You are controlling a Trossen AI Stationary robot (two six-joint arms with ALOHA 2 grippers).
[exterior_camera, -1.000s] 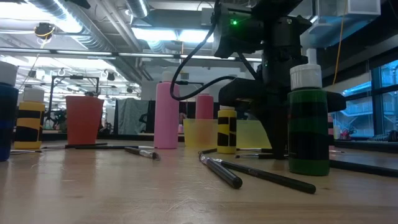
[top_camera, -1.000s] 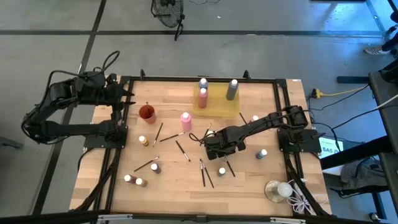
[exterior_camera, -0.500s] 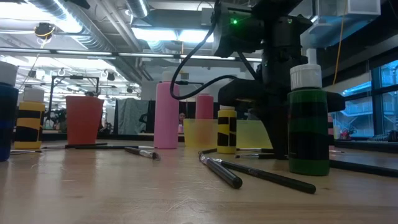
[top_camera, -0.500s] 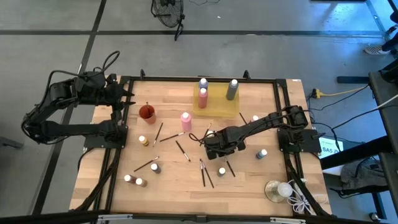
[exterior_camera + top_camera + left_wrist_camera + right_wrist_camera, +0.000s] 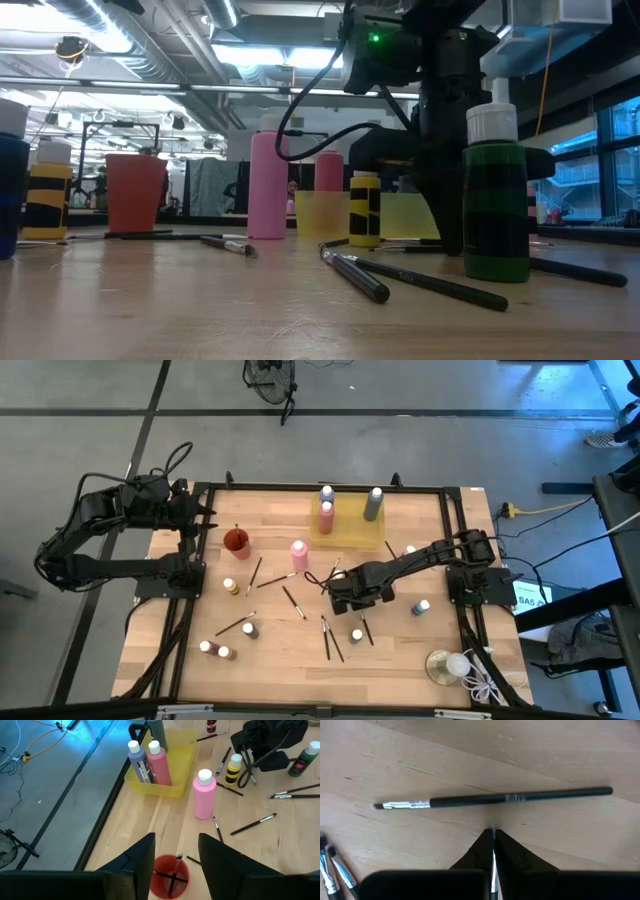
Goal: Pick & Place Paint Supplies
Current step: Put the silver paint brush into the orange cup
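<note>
Surface [image 5: 280,650]: pale wooden top inside a dark frame; both arms mounted at its sides.
Right arm: reaches low over the middle of the surface; right gripper [image 5: 345,598] sits down among the scattered brushes, jaws pressed together with their tips meeting.
Left arm: parked at the far left corner; left gripper [image 5: 175,852] hangs above the red cup [image 5: 170,879], jaws partly apart and holding nothing.
Yellow tray [image 5: 355,535]: far centre of the surface; holds a blue-grey bottle [image 5: 326,494], a pink bottle [image 5: 326,516] and a grey bottle [image 5: 374,502], all upright.
Loose pink bottle [image 5: 298,553]: upright, between red cup and tray.
Green bottle [image 5: 495,195]: white-capped, upright, close to the low camera; the high view shows its cap [image 5: 357,635] and some of its dark body.
Small bottles: yellow-and-black one [image 5: 364,208] upright near the right arm; others stand apart near the left and right edges.
Paintbrush at jaws [image 5: 492,799]: lies flat just beyond the closed tips, crosswise to them, not gripped; small pale lettering on its handle, unreadable.
Other brushes: pair [image 5: 331,639] lying side by side near the front centre; more scattered flat mid-surface; one standing in the red cup, seen by the left wrist and high views.
Labels: pink label on a green bottle in the left wrist view, unreadable.
Clear dish [image 5: 447,665]: near right corner, with white ball and cord.
</note>
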